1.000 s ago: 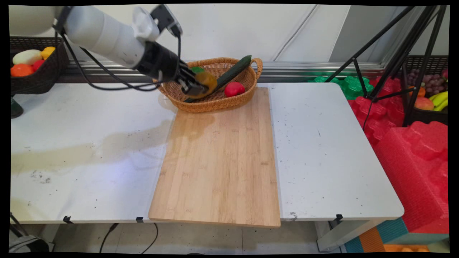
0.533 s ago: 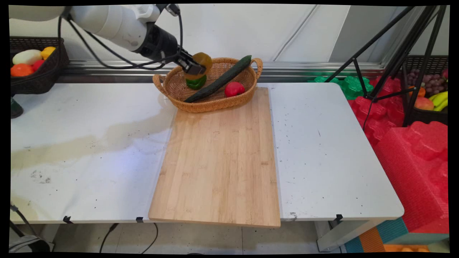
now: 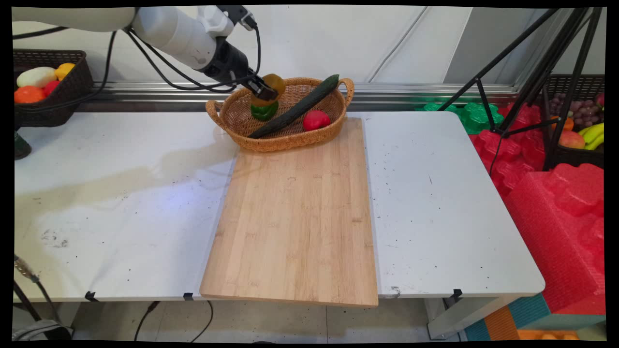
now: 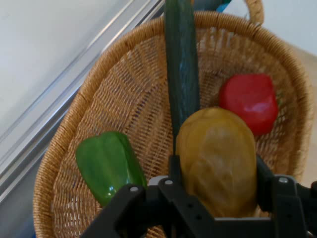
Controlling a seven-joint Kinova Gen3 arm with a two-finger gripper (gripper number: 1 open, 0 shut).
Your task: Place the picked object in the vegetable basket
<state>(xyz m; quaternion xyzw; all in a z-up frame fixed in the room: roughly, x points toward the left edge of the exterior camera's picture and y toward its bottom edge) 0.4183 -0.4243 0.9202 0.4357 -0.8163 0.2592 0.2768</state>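
Since the earlier frame your gripper (image 3: 265, 90) had lowered the yellow pepper (image 3: 269, 89) over the wicker basket (image 3: 290, 140) at the desk's (image 3: 435, 193) far side, fingers (image 4: 176, 171) clamped on it, above the green pepper (image 3: 264, 111), cucumber (image 3: 295, 107) and red pepper (image 3: 316, 120).

You could see the fingertips of the gripper (image 4: 218, 198) in the hand view on either side of the yellow pepper (image 4: 218, 161), and the bottom edge cut the linkage. That pepper hid the near end of the cucumber (image 4: 182, 64); the top edge clipped its far end. The basket (image 4: 64, 134) ran off the bottom and right edges. The red pepper (image 4: 249, 101) was partly behind the yellow one. In the main view the green pepper (image 3: 264, 111) sat half hidden under the yellow pepper (image 3: 269, 90). The produce in the dark crate (image 3: 72, 92) at far left was too small to identify.
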